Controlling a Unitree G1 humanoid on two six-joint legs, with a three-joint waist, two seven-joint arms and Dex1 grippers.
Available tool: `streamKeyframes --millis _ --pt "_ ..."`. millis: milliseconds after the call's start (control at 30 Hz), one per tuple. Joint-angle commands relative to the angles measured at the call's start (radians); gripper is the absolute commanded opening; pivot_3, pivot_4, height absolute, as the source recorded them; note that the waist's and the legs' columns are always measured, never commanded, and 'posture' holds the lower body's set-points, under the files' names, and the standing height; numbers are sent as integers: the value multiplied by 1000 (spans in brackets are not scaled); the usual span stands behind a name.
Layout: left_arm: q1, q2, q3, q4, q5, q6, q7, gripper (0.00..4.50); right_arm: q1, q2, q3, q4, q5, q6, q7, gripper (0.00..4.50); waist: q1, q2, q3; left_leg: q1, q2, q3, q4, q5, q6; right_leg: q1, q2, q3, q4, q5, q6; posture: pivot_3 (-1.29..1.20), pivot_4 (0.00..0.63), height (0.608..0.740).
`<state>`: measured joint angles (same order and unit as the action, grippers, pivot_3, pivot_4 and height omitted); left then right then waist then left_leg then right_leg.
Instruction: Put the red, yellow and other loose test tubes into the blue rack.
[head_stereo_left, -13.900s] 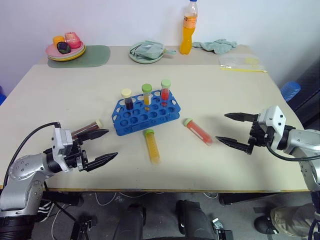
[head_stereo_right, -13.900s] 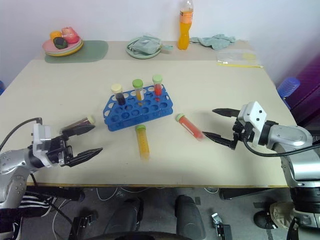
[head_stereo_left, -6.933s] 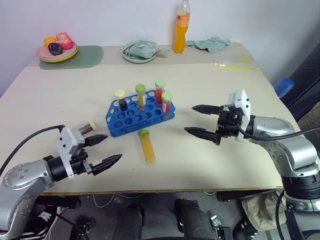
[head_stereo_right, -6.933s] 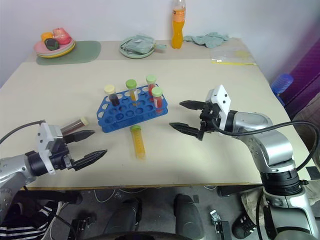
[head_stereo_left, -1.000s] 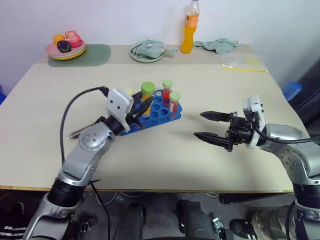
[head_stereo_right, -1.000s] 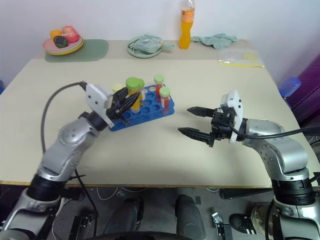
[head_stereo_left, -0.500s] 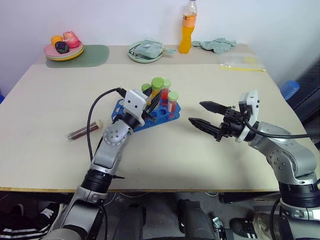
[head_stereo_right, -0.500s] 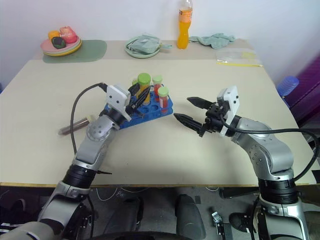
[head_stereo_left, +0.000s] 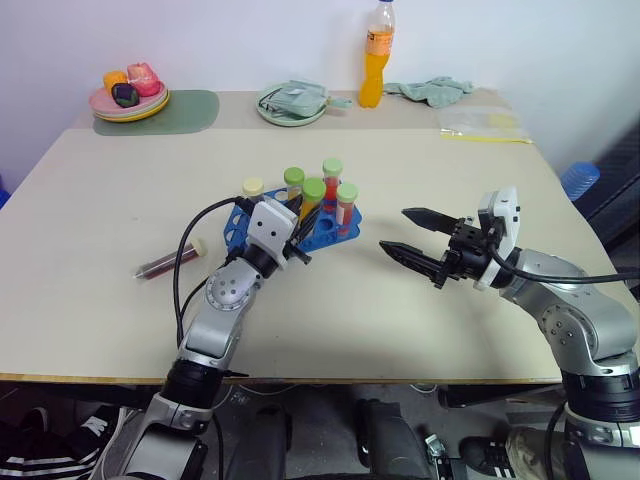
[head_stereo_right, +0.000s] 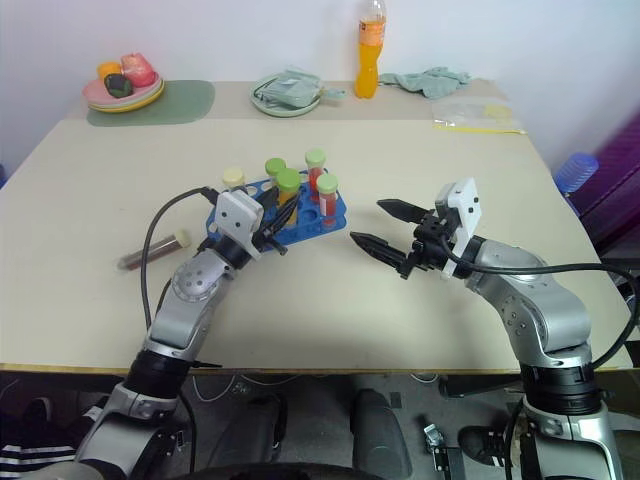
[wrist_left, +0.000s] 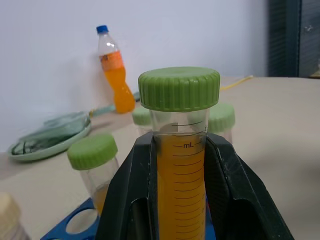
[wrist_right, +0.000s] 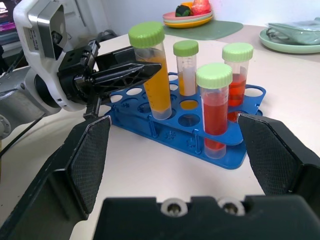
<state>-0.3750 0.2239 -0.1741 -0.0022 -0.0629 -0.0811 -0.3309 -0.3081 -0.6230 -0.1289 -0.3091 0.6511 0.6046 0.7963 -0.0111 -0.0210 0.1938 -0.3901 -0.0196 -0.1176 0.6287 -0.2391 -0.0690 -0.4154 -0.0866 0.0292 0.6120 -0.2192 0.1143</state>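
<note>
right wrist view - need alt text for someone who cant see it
The left gripper holds a yellow test tube slightly tilted just above the blue rack, beside a second yellow tube and two red tubes. The right gripper's open fingers frame the scene.

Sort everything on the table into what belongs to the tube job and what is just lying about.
Job:
- blue rack
- yellow tube in the left pincer
- dark tube lying loose
- red tubes

Lying about:
- orange bottle
- plates
- green cloth
- plastic bag
</note>
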Motion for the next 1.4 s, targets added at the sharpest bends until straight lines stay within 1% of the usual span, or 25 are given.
streamKeyframes --millis 33,267,567,633,767,900,967,1067,1167,1233,1300,1333,1400 --pt "13 -8 -2 23 26 -22 -3 704 -10 -14 -31 -48 17 1 -10 4500 0 0 0 0 0 0 0 0 0 0 0 0 0 -1 -1 0 150 740" --pt "0 -32 9 66 21 -40 -8 704 -17 -10 -31 -65 25 17 -34 4500 0 1 0 1 0 0 0 0 0 1 0 0 0 -1 -1 0 150 740" --pt "-9 -19 5 107 59 -72 -29 704 -25 -2 -29 -37 6 -7 -37 4500 -1 1 -1 2 0 0 0 0 1 2 0 0 0 -1 1 0 150 740" --pt "-7 -23 12 115 43 -75 -38 704 -24 0 -27 -34 4 -11 -35 4500 -1 1 -1 2 0 0 0 0 1 2 0 0 0 -1 1 0 150 740" --pt "16 -50 30 94 -53 -31 -92 704 -25 3 -18 -25 -8 -29 -32 4500 -1 1 -1 2 0 0 0 0 1 2 0 0 0 -1 1 0 150 740" --pt "-1 -99 105 88 -129 13 -53 704 -25 6 -14 -24 -13 -36 -32 4500 -1 1 -1 2 0 0 0 -1 1 3 0 0 0 -1 1 0 150 740" --pt "-6 -98 115 93 -132 22 -60 704 -22 6 -8 -26 -22 -41 -28 4500 0 1 -1 2 0 0 0 -1 1 2 0 0 0 -1 1 0 150 740" --pt "6 -70 95 83 -138 37 -121 704 -24 11 -6 -24 -27 -47 -29 4500 -3 1 -1 2 0 0 0 -1 1 2 0 0 0 -1 1 0 150 740" --pt "13 -55 98 60 -125 22 -126 2175 -32 14 -5 -18 -28 -48 -26 4500 -3 1 -1 2 0 0 0 -1 1 2 0 0 0 -1 1 0 150 740" --pt "20 -46 108 23 -152 57 -139 3184 -35 15 -5 -16 -29 -47 -24 4500 -2 1 -1 2 0 0 0 -1 1 2 0 0 0 -1 0 0 150 740" --pt "58 -4 117 -64 -190 116 -175 4242 -31 14 -6 -12 -28 -48 -16 4500 -1 1 -1 2 0 0 0 -1 1 2 0 0 0 -2 0 0 150 740" --pt "93 43 131 -152 -236 192 -205 4451 -27 10 -7 -8 -28 -49 -7 4500 -6 1 -1 2 0 0 0 -1 1 2 0 0 0 -2 0 0 150 740" --pt "158 170 174 -318 -381 370 -296 4451 -18 -2 -12 3 -31 -55 14 4500 -14 2 0 2 1 0 -1 -1 2 2 0 0 0 -2 -1 0 150 740"
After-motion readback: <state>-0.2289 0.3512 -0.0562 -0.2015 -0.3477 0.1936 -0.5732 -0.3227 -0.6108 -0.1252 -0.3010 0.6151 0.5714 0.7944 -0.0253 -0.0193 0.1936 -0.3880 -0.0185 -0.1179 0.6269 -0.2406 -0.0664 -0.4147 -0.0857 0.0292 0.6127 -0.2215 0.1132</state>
